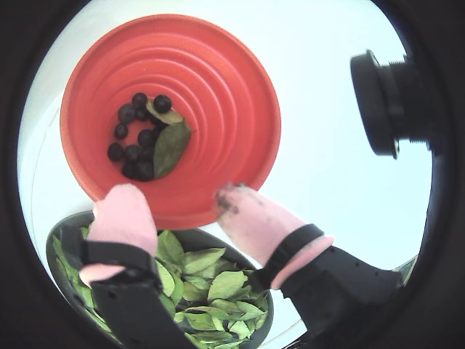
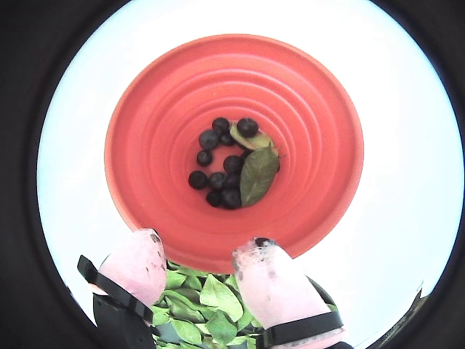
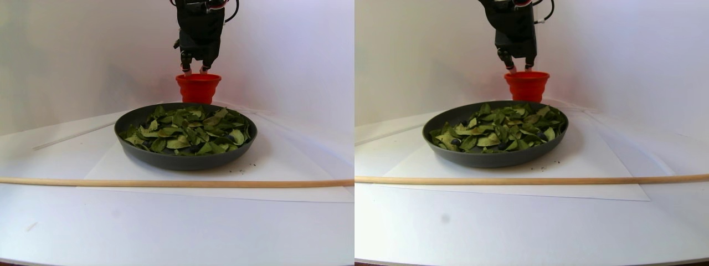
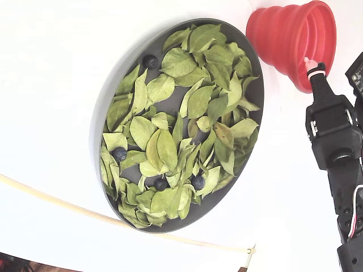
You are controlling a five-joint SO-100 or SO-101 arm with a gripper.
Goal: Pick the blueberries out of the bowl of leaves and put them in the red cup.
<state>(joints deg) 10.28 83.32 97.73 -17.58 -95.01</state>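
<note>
We see the gripper [image 2: 200, 262] poised just above the near rim of the red cup [image 2: 232, 145], its two pink-covered fingers [image 2: 134, 265] spread apart with nothing between them; one tip carries dark smudges, which we take to be berry juice. In the cup's bottom lie about ten blueberries [image 2: 221, 171] together with two stray leaves [image 2: 258, 174]. The bowl [image 4: 258, 90] sits on the desk [image 3: 166, 221] just beside the cup, filled with leaves [image 4: 170, 147], and in the fixed view we can make out four more berries in it: one near the far rim [image 4: 150, 61], one at the left [image 4: 119, 153], and two low down [image 4: 161, 183] [image 4: 198, 181], each partly tucked among leaves. We judge the berries to be light, round and soft-skinned, likely to roll away from a careless approach and to bruise or burst under a hard squeeze, so we would close the fingers gently across a berry's widest part, coming straight down with the tips on either side. The leaves look dry, thin and almost weightless, so they would slide or lift with the berry, as the two in the cup suggest; nudging them aside first would help. The cup looks soft and light, and might tip if bumped. We find no brand, label or legible writing anywhere in these views.
</note>
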